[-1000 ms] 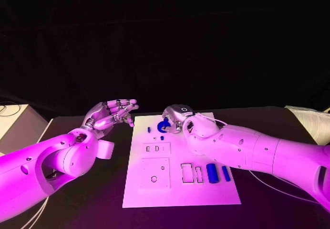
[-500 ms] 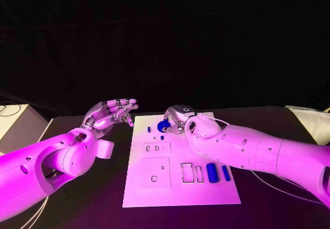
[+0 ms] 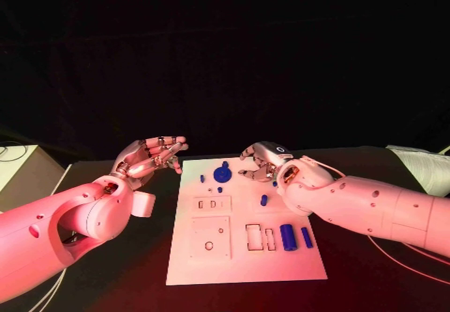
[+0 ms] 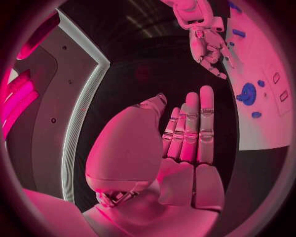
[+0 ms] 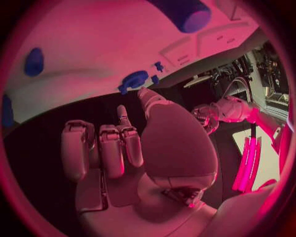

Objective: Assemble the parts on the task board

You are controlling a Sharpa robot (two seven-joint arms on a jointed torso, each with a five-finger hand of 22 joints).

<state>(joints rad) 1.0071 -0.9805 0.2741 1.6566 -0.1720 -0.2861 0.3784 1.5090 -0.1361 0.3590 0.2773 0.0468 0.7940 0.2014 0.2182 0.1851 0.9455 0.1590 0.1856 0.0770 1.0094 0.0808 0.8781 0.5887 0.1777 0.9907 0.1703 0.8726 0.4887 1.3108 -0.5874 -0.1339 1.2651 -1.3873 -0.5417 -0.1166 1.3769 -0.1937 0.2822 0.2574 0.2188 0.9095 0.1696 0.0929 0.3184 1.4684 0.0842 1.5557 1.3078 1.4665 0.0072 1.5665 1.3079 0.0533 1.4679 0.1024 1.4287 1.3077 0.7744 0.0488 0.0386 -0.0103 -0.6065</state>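
On the black surface (image 3: 112,273) seen from the head camera lies the white task board (image 3: 246,260), with the small blue parts spread over it: a round blue disc (image 3: 222,174) near its far edge, a small blue peg (image 3: 201,177) just left of the disc, a tiny blue piece (image 3: 220,190) just below it, another small blue piece (image 3: 263,200) toward the middle, and a thick blue cylinder (image 3: 288,236) with a thin blue bar (image 3: 307,236) beside it near the right edge. The left robot hand (image 3: 150,156) hangs above the surface just off the board's left edge, fingers loosely curled and apart, holding nothing. The right robot hand (image 3: 263,161) is over the board's far right corner, near the disc but apart from it, fingers bent and spread with nothing between them. Seen from the left wrist, the left robot hand (image 4: 179,148) has its fingers straight, side by side, with the thumb apart and nothing in the palm; beyond it are the board (image 4: 262,118), the disc (image 4: 248,94) and the right robot hand (image 4: 206,47). Seen from the right wrist, the right robot hand (image 5: 123,148) has curled fingers that grip nothing, and beyond them sit the board (image 5: 98,44), the disc (image 5: 133,80), the cylinder (image 5: 182,12) and the left robot hand (image 5: 212,113).
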